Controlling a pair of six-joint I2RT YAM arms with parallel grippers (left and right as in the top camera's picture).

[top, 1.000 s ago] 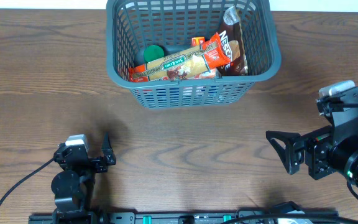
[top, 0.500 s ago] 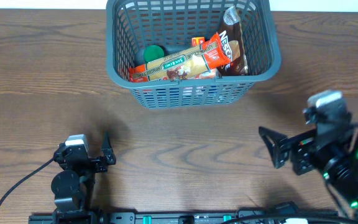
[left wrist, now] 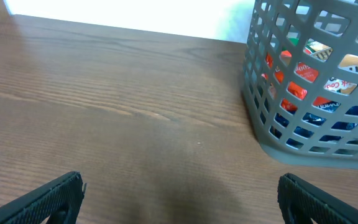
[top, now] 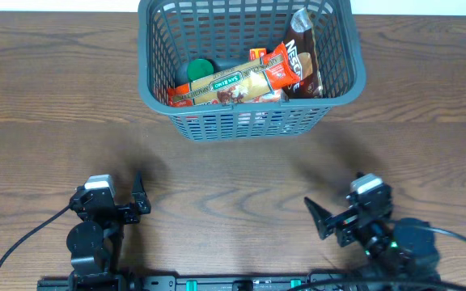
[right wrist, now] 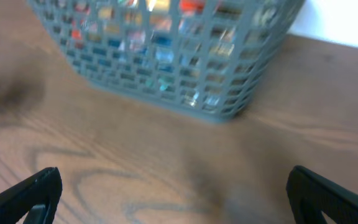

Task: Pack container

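The dark grey-blue lattice basket (top: pixel 252 121) stands at the table's far middle. It holds snack packets, a brown Nescafe pouch and a green-lidded item. It also shows in the left wrist view (left wrist: pixel 263 134) and the right wrist view (right wrist: pixel 229 106). My left gripper (top: pixel 140 198) is open and empty near the front left edge. My right gripper (top: pixel 330 222) is open and empty near the front right edge. Both are well short of the basket.
The brown wooden table (top: pixel 233 186) lies bare between the grippers and the basket. A black rail (top: pixel 233 283) runs along the front edge.
My right arm has drawn back from the right side toward the front edge and swung left, open and empty. The left arm and the basket have not moved.
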